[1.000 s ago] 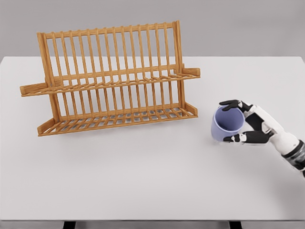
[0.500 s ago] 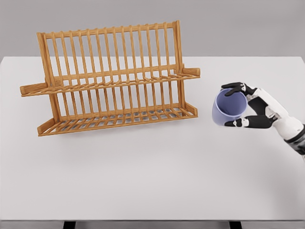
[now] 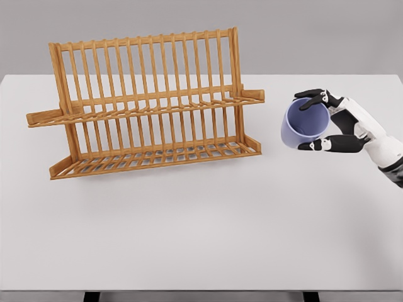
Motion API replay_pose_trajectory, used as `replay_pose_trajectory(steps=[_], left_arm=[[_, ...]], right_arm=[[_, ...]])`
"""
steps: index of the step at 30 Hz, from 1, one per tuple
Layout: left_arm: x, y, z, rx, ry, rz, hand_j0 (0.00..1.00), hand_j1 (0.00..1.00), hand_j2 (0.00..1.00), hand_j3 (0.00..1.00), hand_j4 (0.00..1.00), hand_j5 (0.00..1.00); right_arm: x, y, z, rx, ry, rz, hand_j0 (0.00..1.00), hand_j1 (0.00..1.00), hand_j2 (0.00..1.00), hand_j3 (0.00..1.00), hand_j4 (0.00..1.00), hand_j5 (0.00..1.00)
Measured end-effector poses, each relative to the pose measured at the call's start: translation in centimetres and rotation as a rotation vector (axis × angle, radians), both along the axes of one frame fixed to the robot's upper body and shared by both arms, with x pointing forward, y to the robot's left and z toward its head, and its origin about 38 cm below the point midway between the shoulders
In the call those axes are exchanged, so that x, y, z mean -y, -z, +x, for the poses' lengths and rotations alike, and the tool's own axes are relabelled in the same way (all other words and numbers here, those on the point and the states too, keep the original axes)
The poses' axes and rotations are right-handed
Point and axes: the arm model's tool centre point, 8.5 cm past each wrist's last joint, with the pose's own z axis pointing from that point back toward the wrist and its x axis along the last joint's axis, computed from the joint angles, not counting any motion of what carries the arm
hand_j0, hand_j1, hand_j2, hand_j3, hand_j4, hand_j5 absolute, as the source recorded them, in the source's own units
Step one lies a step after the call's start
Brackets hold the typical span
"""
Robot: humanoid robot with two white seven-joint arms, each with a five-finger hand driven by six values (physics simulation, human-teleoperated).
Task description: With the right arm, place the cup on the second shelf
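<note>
A lavender cup (image 3: pixel 301 124) hangs in the air to the right of the wooden rack, tilted so its mouth faces up and slightly right. My right hand (image 3: pixel 315 121) is shut on it, black fingertips over the top rim and thumb under the bottom. The wooden dish rack (image 3: pixel 148 104) stands at the back left of the table with two slatted shelves; its upper shelf (image 3: pixel 157 108) sits about level with the cup, its lower shelf (image 3: pixel 157 155) near the tabletop. The cup is a short gap to the right of the rack's right end. The left arm is out of view.
The white table (image 3: pixel 201 226) stretches wide in front of the rack and below the cup. A grey wall stands behind. The rack's shelf ends stick out on both sides, the upper right tip (image 3: pixel 255 95) being closest to the cup.
My right hand has lifted the cup off the table and carried it upward, from near lower-shelf height to about upper-shelf height. The rack has not moved.
</note>
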Motion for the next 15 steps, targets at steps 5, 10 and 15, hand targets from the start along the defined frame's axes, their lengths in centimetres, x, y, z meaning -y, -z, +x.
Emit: replay_pose_trajectory(steps=[5,10,15], left_arm=[[0.0,0.0,0.0,0.000,0.000,0.000,1.00,1.00,1.00,1.00,1.00,1.00],[0.0,0.0,0.0,0.000,0.000,0.000,1.00,1.00,1.00,1.00,1.00,1.00],[0.0,0.0,0.0,0.000,0.000,0.000,1.00,1.00,1.00,1.00,1.00,1.00]], right_arm=[[0.3,-0.9,0.4,0.019,0.001,-0.011,0.55,0.55,0.55,0.55,0.55,0.55],[0.3,-1.6,0.6,0.035,-0.001,-0.018,0.55,0.55,0.55,0.55,0.55,0.55],[0.2,-2.3,0.9,0.053,-0.004,-0.026,0.55,0.55,0.55,0.55,0.55,0.55]])
